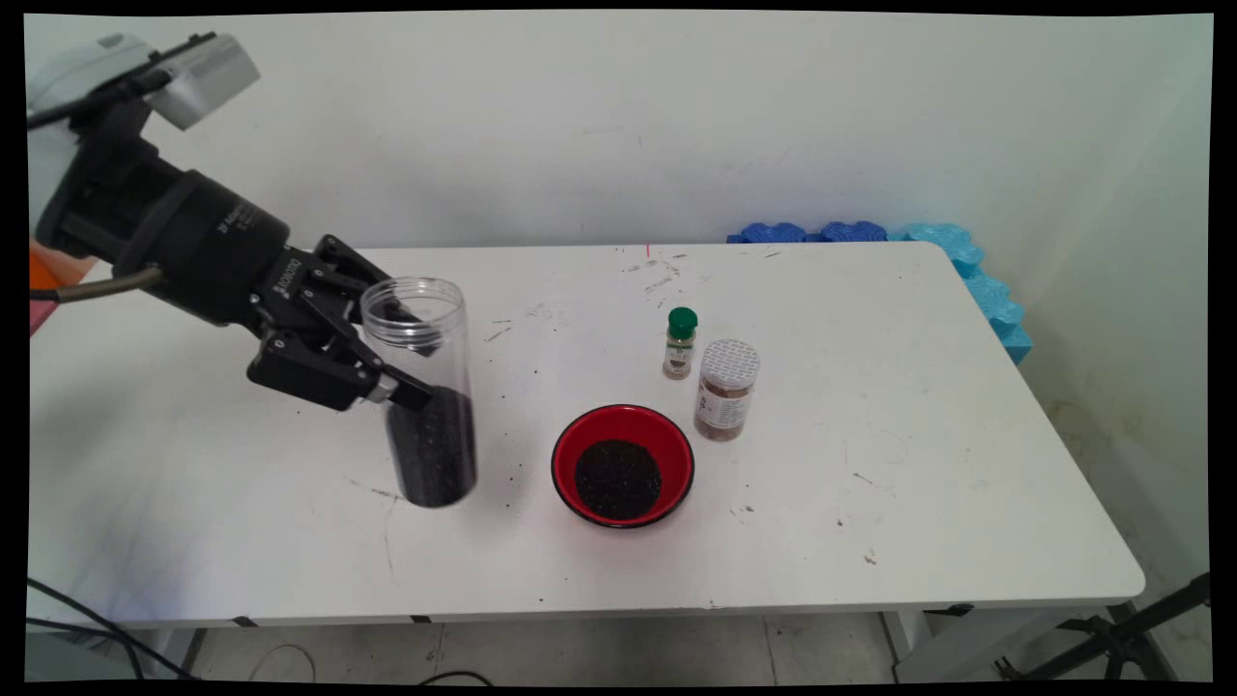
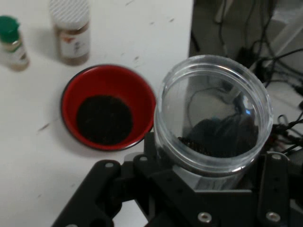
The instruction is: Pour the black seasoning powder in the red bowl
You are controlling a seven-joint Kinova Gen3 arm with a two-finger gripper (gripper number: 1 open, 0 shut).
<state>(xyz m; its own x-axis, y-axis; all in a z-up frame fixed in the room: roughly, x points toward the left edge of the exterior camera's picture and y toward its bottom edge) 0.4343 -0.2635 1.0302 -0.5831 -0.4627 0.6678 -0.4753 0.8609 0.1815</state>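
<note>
clear plastic jar (image 1: 425,396) of dark grains sits clamped in the pincer (image 1: 411,362), beside a red bowl (image 1: 623,464).

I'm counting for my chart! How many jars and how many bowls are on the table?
Jars: 3 — clear jar held by the gripper, green-lid jar, white-lid jar
Bowls: 1 — red bowl
Total: 4
</note>
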